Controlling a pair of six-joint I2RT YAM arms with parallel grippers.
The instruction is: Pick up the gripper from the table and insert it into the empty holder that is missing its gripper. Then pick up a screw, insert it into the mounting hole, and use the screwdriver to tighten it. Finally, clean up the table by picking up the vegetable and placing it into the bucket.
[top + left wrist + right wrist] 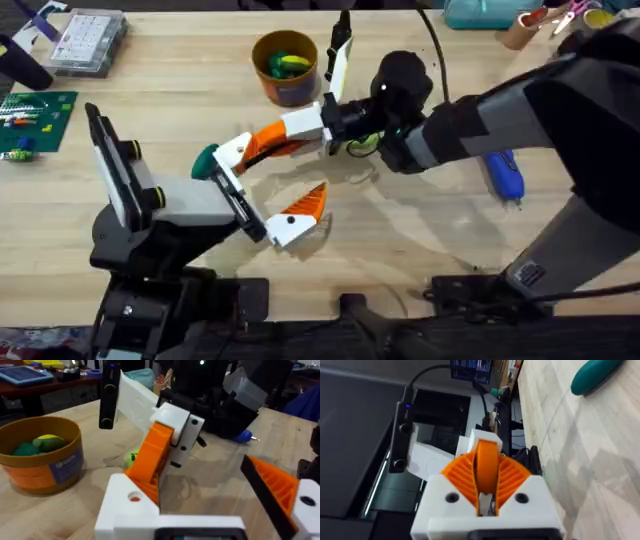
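The right gripper (325, 125) clamps the gripper (275, 137) by its orange tip, base at the holder (232, 152). The left fingers (305, 205) seem spread. Align squarely, then push gently.

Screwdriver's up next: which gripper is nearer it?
Right. In the overhead view the right gripper is left of the screwdriver; the left gripper is farther left.
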